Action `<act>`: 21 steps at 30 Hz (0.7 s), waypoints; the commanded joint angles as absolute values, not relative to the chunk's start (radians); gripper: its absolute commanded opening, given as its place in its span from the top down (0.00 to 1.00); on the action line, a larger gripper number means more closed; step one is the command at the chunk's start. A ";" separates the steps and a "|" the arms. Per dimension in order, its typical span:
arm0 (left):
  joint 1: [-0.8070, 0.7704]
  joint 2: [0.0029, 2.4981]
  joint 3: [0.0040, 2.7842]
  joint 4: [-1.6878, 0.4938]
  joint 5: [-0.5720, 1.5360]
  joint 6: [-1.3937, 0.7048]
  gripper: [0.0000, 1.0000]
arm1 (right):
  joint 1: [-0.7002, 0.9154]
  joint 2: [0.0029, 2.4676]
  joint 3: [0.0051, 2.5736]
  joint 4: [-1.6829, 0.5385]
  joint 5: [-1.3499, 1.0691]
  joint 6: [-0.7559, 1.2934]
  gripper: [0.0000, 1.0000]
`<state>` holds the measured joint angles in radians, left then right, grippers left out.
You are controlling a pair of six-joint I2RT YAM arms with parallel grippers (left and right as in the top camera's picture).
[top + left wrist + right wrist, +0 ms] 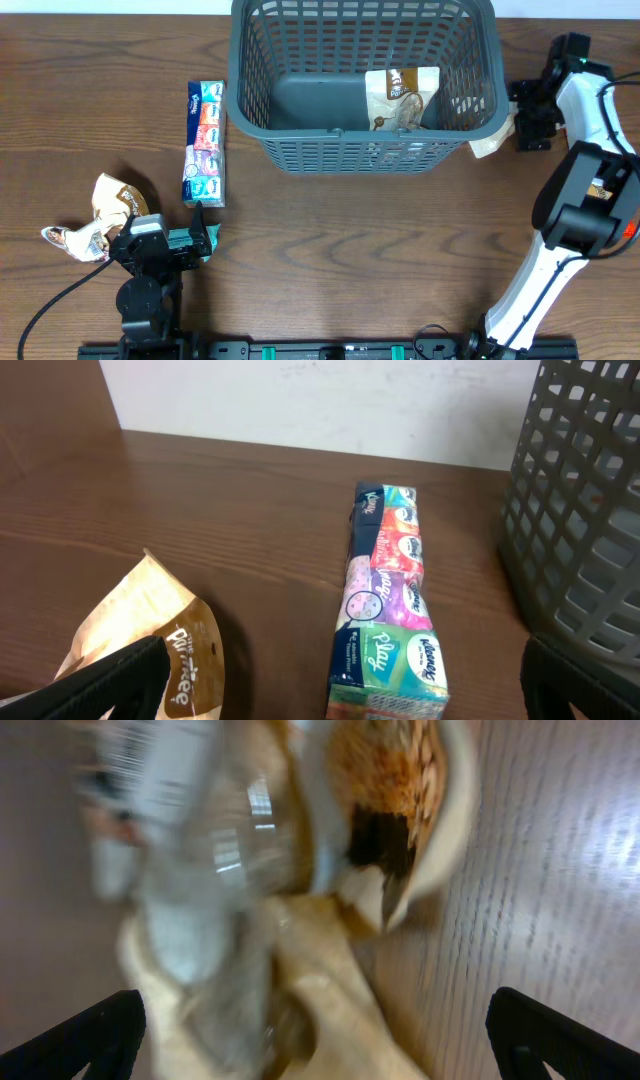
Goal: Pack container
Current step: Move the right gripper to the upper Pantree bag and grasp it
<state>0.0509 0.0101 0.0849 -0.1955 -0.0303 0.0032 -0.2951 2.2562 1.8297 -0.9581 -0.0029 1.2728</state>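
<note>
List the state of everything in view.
container, upright, holds one snack packet
tissue pack, flat on table, unpacked
crumpled packets, on table beside left claw
cream packet, outside, beside container's right wall
left claw, open, empty
right claw, open, at cream packet

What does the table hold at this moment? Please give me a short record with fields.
container: dark grey slotted basket, far middle of the table
inside container: one beige snack packet
left of container: tissue multipack, lying on the table
right of container: pale packet, just in front of the right gripper
near left gripper: crumpled packet, on the table
grippers: both open
</note>
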 commanded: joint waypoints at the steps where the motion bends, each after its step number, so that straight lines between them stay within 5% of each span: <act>1: 0.056 0.004 0.067 -0.221 -0.035 0.002 0.01 | -0.295 2.310 1.827 -0.965 -0.017 1.290 0.01; 9: 0.056 0.004 0.067 -0.221 -0.035 0.002 0.01 | -0.294 2.372 1.827 -0.987 -0.003 1.270 0.01; 11: 0.056 0.004 0.067 -0.221 -0.035 0.002 0.02 | -0.294 2.373 1.827 -0.987 0.004 1.262 0.20; 16: 0.056 0.004 0.067 -0.221 -0.035 0.002 0.01 | -0.294 2.373 1.827 -0.987 0.003 1.261 0.91; 17: 0.056 0.004 0.067 -0.221 -0.035 0.002 0.01 | -0.294 2.373 1.827 -0.988 0.003 1.259 0.98; 21: 0.056 0.004 0.067 -0.221 -0.035 0.002 0.01 | -0.294 2.373 1.828 -1.002 0.003 1.248 0.98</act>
<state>0.0509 0.0101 0.0849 -0.1955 -0.0303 0.0032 -0.2951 2.3222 1.8446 -0.9840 -0.0109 1.2598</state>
